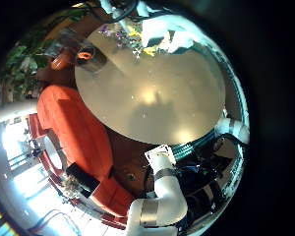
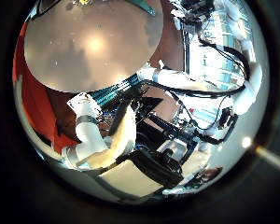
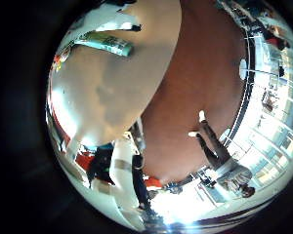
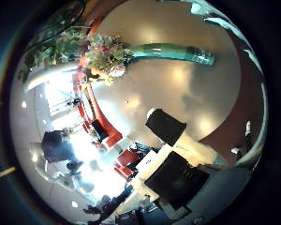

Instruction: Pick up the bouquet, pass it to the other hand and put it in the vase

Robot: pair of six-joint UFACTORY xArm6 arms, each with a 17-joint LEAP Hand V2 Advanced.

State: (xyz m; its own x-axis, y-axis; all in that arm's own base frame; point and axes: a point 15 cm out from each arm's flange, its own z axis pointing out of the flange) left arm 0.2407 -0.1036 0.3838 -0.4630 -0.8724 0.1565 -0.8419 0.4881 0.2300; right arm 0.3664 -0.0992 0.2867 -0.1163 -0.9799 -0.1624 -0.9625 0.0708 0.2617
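Right thumb side palm view: bouquet flat on the table, both palms above it

Right thumb side palm view has the bouquet (image 4: 131, 53) lying on its side on the round table (image 4: 183, 94), touching nothing else. Read the blooms as twelve o'clock and the wrapped stems run straight back to six, flat against the tabletop along their whole length. Parts of the right hand (image 4: 178, 159) reach into this view, apart from the bouquet and not in contact with it. From these parts alone I cannot tell whether its fingers are spread or curled. Nothing is held in front of this palm.

The right little finger side palm view shows the same bouquet close by on the tabletop, at the upper left, its wrapped stem end just beside the right hand's fingers.

The left little finger side palm view looks down on almost the full round of the table. Taking the arm mounts as six o'clock on that round, the bouquet sits at about twelve, close to the far rim. White hand parts show at the view's edge just beside the blooms; I cannot tell whether they touch them.

The left thumb side palm view shows my own body and arm mounts, with the table beyond them. The left hand's fingers cannot be read either
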